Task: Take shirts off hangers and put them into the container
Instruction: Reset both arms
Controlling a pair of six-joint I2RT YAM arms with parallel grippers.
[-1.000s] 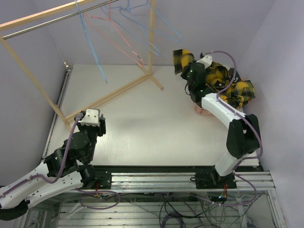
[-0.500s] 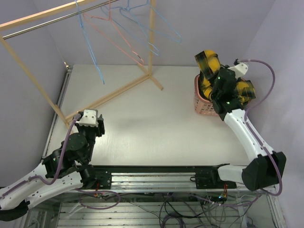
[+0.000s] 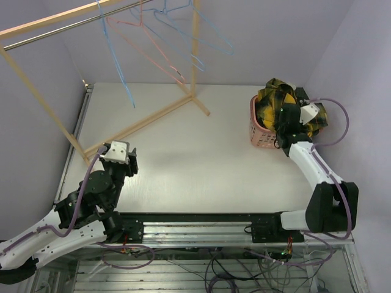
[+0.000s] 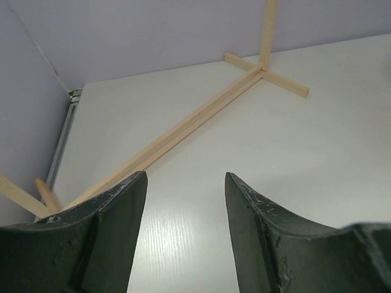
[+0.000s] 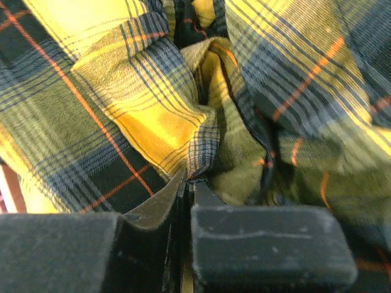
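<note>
Now my right gripper (image 5: 188,183), pinched shut on the yellow plaid shirt (image 3: 273,102), has swung it into the pink basket (image 3: 255,138): release next.

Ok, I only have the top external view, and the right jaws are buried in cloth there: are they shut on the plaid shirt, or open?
Observer: The right wrist view shows the right jaws shut, with a fold of the plaid shirt nipped at their tips.
Operator: And the left jaws, is anything between them?
Observer: Nothing. The left wrist view shows the left jaws open, with only bare table between them and the wooden rack foot beyond.
</note>
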